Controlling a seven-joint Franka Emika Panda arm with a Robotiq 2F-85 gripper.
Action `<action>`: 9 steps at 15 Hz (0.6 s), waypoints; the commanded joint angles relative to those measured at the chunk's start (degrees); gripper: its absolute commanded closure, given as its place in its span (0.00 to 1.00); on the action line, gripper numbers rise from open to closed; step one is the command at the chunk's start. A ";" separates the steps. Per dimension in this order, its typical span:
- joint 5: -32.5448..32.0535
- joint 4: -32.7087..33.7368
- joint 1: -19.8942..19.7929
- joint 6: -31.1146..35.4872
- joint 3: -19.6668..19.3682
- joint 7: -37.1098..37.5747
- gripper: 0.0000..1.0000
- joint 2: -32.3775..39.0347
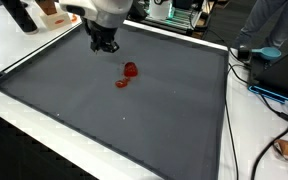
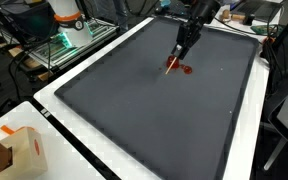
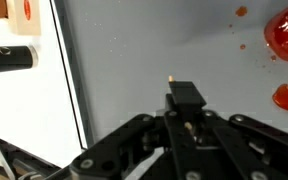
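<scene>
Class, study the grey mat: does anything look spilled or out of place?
Yes. Two red blobs lie on the grey mat near the gripper, with small red specks around them, like a splash. What the substance is, I cannot tell.

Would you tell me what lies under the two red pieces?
A grey mat lies under the red pieces; the white table shows only around it, the rest covered.

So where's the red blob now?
In both exterior views the red blob sits centrally on the mat beside the gripper; top right in the wrist view.
</scene>
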 commanded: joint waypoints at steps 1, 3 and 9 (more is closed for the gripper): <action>-2.77 1.28 1.91 -5.34 -0.61 4.86 0.97 2.01; -3.57 1.89 2.30 -7.38 -0.25 6.48 0.97 3.05; -4.91 4.02 3.56 -9.68 0.28 10.59 0.97 6.07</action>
